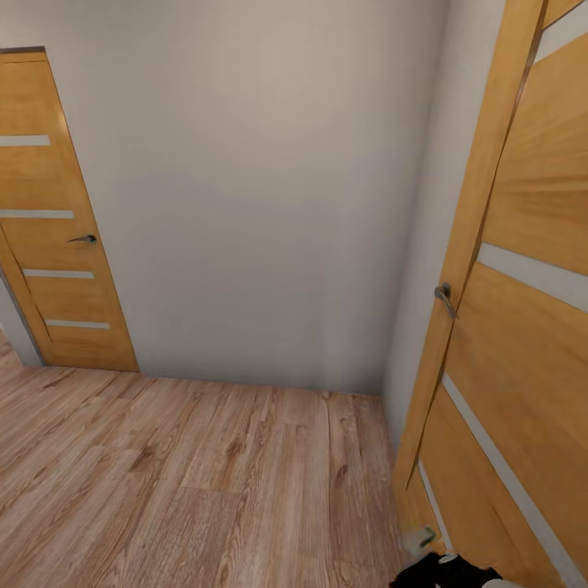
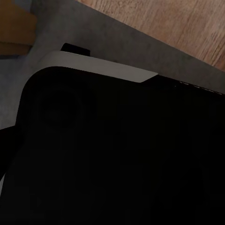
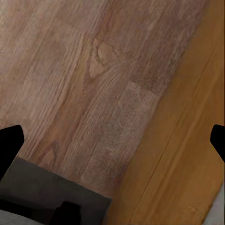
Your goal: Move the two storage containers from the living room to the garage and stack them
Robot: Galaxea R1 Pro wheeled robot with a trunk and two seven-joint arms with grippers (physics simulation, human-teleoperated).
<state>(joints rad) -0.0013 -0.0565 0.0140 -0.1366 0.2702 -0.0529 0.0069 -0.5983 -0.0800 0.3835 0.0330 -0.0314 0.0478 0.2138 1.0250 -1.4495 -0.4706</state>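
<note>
I stand in a passage with a pale wood-plank floor [image 1: 188, 482] and a plain white wall [image 1: 261, 204] ahead. My right gripper [image 3: 112, 140] hangs open over the planks, its black fingertips [image 3: 9, 143] far apart with nothing between them. A wooden door panel [image 3: 187, 154] lies just past it. In the left wrist view, my own black body [image 2: 117, 154] with a pale grey rim [image 2: 98, 65] takes up most of the picture, so the left fingers cannot be made out. A black part of my right arm [image 1: 445, 572] pokes in at the head view's lower edge.
An open honey-brown door [image 1: 523, 327] with a metal handle [image 1: 445, 298] stands close on my right. A second, shut door of the same kind [image 1: 57, 245] is at the far left. The wall closes off the way straight ahead.
</note>
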